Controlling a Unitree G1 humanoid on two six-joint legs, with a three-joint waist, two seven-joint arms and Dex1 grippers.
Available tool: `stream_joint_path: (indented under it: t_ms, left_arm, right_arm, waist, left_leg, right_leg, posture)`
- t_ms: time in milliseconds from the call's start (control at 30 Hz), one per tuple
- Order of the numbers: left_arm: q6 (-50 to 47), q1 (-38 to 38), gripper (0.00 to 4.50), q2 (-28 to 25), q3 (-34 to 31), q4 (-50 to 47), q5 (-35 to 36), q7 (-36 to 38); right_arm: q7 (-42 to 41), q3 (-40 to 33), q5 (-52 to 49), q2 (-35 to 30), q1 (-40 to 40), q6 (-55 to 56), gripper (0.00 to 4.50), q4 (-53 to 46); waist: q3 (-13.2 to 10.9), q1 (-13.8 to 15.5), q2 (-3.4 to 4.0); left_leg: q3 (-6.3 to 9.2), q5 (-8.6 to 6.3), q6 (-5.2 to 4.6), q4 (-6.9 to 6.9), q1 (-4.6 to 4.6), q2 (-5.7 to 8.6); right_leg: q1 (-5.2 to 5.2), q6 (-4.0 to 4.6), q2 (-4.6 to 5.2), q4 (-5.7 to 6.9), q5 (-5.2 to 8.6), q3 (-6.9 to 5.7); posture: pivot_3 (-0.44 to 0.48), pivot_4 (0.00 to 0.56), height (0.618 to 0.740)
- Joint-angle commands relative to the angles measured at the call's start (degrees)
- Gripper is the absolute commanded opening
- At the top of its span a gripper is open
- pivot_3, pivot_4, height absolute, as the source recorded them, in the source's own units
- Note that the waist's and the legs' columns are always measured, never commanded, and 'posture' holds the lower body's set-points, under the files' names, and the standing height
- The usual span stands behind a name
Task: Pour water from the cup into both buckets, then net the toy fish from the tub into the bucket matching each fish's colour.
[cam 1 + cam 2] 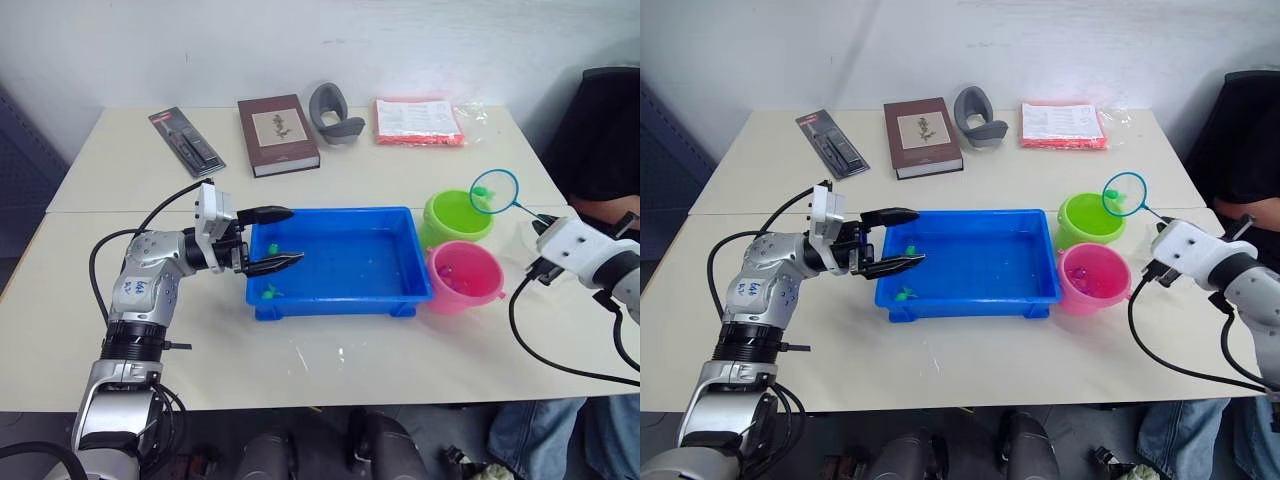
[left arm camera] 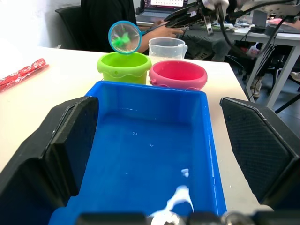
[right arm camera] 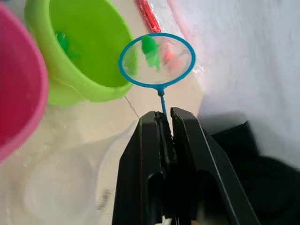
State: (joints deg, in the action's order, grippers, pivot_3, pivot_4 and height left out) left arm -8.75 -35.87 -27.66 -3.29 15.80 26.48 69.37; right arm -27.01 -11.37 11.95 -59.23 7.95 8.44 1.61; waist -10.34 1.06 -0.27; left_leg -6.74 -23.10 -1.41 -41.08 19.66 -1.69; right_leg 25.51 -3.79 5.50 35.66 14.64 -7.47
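Observation:
The blue tub [image 1: 340,214] sits mid-table, holding water and two small green toy fish [image 1: 271,292] near its left end. My left gripper [image 1: 294,236] hovers open over the tub's left rim. To the right stand the lime green bucket [image 1: 455,218] and the pink bucket [image 1: 465,277]; the pink one holds pink fish [image 1: 1077,272]. My right gripper [image 3: 164,117] is shut on the thin handle of the net [image 1: 494,191]. The hoop is held above the green bucket's far rim with a green fish [image 3: 150,49] in it. The clear cup [image 2: 167,49] stands to the right of the buckets.
At the table's back lie a black package [image 1: 187,140], a brown book [image 1: 278,134], a grey curved object [image 1: 334,112] and a red-edged packet [image 1: 418,122]. A person in dark clothes [image 1: 600,130] sits at the table's right end.

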Motion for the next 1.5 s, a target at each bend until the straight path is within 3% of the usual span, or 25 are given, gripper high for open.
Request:
stream_joint_path:
  t_ms: [33, 400, 467, 567, 667, 800, 867, 1100, 1333, 1500]
  left_arm:
    - [-0.04, -0.41, 4.46, 0.13, -0.07, -2.99, 0.3, -0.73]
    - [1.27, 0.34, 4.46, -1.92, -1.35, -1.46, -0.22, -0.34]
    - [1.7, 0.93, 4.46, -3.33, -2.3, -0.51, -0.12, 0.25]
    - [0.86, 2.18, 4.46, -6.51, -4.48, 1.47, 0.76, 1.08]
    - [-0.74, 3.45, 4.46, -10.29, -5.91, 2.78, 1.19, 2.8]
    - [-2.13, 5.76, 4.46, -16.07, -7.3, 4.06, 1.08, 6.85]
    - [-0.62, 7.63, 4.46, -18.64, -7.54, 4.36, 0.52, 9.64]
    - [2.63, 11.2, 4.46, -21.64, -7.09, 2.88, -1.21, 12.31]
    - [4.43, 13.81, 4.46, -22.2, -7.49, 2.43, -2.19, 12.11]
    - [6.07, 14.35, 4.46, -22.52, -7.21, 3.95, -3.0, 12.92]
  right_arm:
    - [5.12, 1.09, 9.03, -4.13, 0.18, 10.48, 0.0, 1.79]
    - [8.98, -0.58, 13.33, -6.24, 0.04, 19.12, 0.0, 4.7]
    - [4.96, -2.0, 4.66, -3.59, 0.41, 16.08, 0.0, 2.96]
    - [-3.55, -3.46, -14.63, 1.46, 2.65, 3.28, 0.0, -4.91]
    - [-11.39, -3.27, -29.73, 2.48, 4.25, -10.44, 0.0, -14.16]
    - [-17.55, -0.31, -41.96, -0.05, 6.96, -29.23, 0.0, -23.01]
    - [-19.85, 4.52, -43.8, -0.46, 10.05, -35.54, 0.0, -25.56]
    - [-24.47, 23.77, -33.06, 5.22, 23.63, -40.34, 0.0, -21.08]
    - [-28.53, 38.59, -16.51, 12.97, 35.54, -33.56, 0.0, -9.07]
    - [-32.8, 42.06, -14.08, 21.65, 42.83, -34.87, 0.0, -2.31]
  waist:
    - [0.0, -0.02, 0.0]
    - [0.0, -0.1, 0.0]
    - [0.0, -0.26, 0.0]
    - [-0.01, -0.63, 0.0]
    - [-0.08, -1.27, 0.11]
    - [-0.09, -1.13, 0.14]
    - [-0.09, -1.11, 0.13]
    - [-0.09, -1.15, 0.13]
    - [-0.09, -1.46, 0.14]
    - [-0.1, -2.52, 0.16]
  left_leg:
    - [0.01, 0.0, 0.01, 0.0, 0.0, -0.01]
    - [0.0, 0.03, 0.06, 0.01, -0.01, -0.03]
    - [0.0, 0.03, 0.06, 0.01, -0.01, -0.04]
    - [0.05, 0.04, 0.08, 0.02, -0.06, -0.1]
    - [0.04, 0.05, 0.09, 0.08, -0.15, -0.12]
    - [0.08, 0.04, 0.08, 0.07, -0.15, -0.12]
    - [0.11, 0.01, 0.03, 0.07, -0.13, -0.1]
    - [0.18, -0.03, -0.04, 0.02, -0.02, -0.01]
    - [0.05, -0.03, -0.04, 0.03, 0.12, 0.0]
    - [0.01, -0.02, -0.02, 0.04, 0.12, -0.06]
  right_leg:
    - [-0.01, 0.0, 0.0, -0.01, 0.0, 0.07]
    - [-0.01, 0.0, -0.02, -0.02, 0.0, 0.37]
    - [-0.01, 0.0, -0.03, -0.03, 0.0, 0.37]
    - [-0.09, 0.01, -0.1, -0.06, 0.0, 0.32]
    - [-0.09, 0.04, -0.1, 0.01, 0.02, 0.34]
    - [-0.09, 0.07, 0.02, 0.01, 0.04, 0.3]
    - [-0.09, 0.08, 0.08, 0.0, 0.05, 0.27]
    - [-0.04, 0.1, 0.24, -0.01, 0.05, 0.15]
    - [0.14, 0.1, 0.12, 0.02, 0.05, -0.17]
    - [0.23, 0.13, 0.07, 0.15, 0.07, -0.22]
  posture:
    - [0.0, 0.15, 0.74]
    - [0.0, 0.15, 0.74]
    - [0.0, 0.15, 0.74]
    - [0.0, 0.15, 0.74]
    - [0.0, 0.15, 0.74]
    - [0.0, 0.15, 0.74]
    - [0.0, 0.15, 0.74]
    - [0.0, 0.15, 0.74]
    - [0.0, 0.15, 0.74]
    - [0.0, 0.15, 0.74]
